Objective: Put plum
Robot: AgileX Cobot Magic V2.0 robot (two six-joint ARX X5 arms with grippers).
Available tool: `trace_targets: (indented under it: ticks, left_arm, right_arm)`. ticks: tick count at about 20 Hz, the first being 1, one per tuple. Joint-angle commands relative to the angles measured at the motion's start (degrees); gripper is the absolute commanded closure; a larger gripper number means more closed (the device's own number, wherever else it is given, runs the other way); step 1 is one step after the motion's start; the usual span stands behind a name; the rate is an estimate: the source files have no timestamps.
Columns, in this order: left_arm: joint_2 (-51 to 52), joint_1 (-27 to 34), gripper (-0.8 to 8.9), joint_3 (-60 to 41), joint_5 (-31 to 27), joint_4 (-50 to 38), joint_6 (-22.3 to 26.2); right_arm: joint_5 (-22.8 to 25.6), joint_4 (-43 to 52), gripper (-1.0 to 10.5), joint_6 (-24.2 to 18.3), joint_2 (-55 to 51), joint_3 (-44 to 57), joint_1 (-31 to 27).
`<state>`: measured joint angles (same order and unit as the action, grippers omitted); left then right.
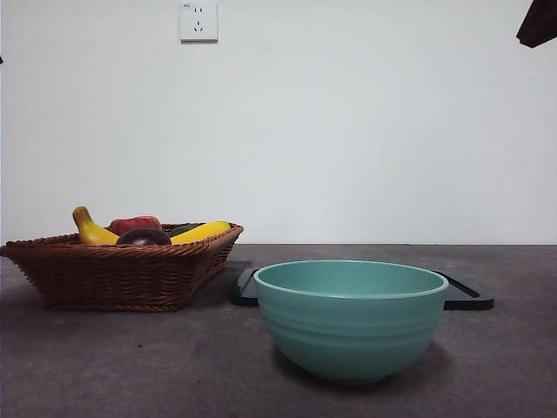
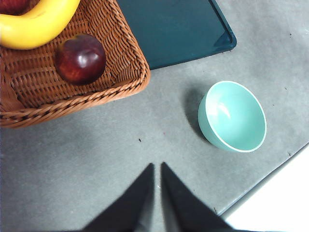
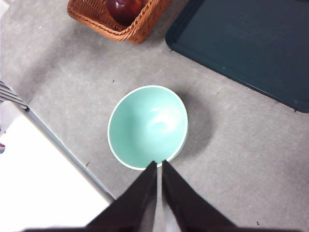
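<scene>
Still in the wicker basket (image 1: 113, 274): plum (image 2: 80, 59), dark and glossy, lying on the woven floor near one corner wall, just beside a yellow banana (image 2: 36, 21). From the front, only its dark top (image 1: 144, 236) peeking over the rim, with a redder fruit (image 1: 135, 224) behind and a second banana (image 1: 202, 231) to the side. Near the basket on the grey counter (image 1: 130, 366), a teal bowl (image 1: 351, 318), upright, nothing visible inside. Behind the bowl, a flat dark tray (image 3: 251, 43), close to the basket's corner. Left gripper (image 2: 158, 169) hanging above bare counter between basket and bowl, jaws nearly closed with only a thin slit between the tips, gripping nothing. Right gripper (image 3: 159, 166) poised over the near rim of the bowl, jaws likewise drawn almost together and holding nothing. On the wall behind, a white socket (image 1: 198, 20).
</scene>
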<state>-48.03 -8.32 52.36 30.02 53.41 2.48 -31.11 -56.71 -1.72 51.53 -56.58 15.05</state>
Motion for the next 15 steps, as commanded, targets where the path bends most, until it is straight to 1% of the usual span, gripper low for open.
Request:
trace_targets:
  ticks: [1, 3, 4, 10, 12, 15]
  left_arm:
    - [-0.4, -0.1, 5.87, 1.3, 0.3, -0.7, 0.9]
    - [-0.4, -0.1, 4.04, 1.3, 0.3, -0.7, 0.4]
    - [-0.4, -0.1, 3.63, 1.3, 0.3, -0.7, 0.2]
    - [-0.4, -0.1, 3.63, 1.3, 0.2, -0.9, -0.7]
    - [-0.4, -0.2, 3.63, 1.3, -0.1, -2.3, -2.3]
    - [-1.4, -1.2, 3.72, 2.0, -1.7, -4.7, -3.6]
  right_arm:
    - [0.1, 0.3, 7.7, -0.6, 0.4, -1.0, 0.3]
    - [0.1, 0.5, 5.7, -0.4, 0.4, -1.0, 0.3]
    - [0.1, 0.5, 5.5, -0.4, 0.4, -1.0, 0.3]
    - [0.1, 0.5, 5.5, -0.2, 0.4, -1.0, 0.3]
    - [0.1, 0.5, 5.5, -0.2, 0.4, -1.0, 0.3]
    - [0.1, 0.6, 5.5, -0.2, 0.4, -1.0, 0.3]
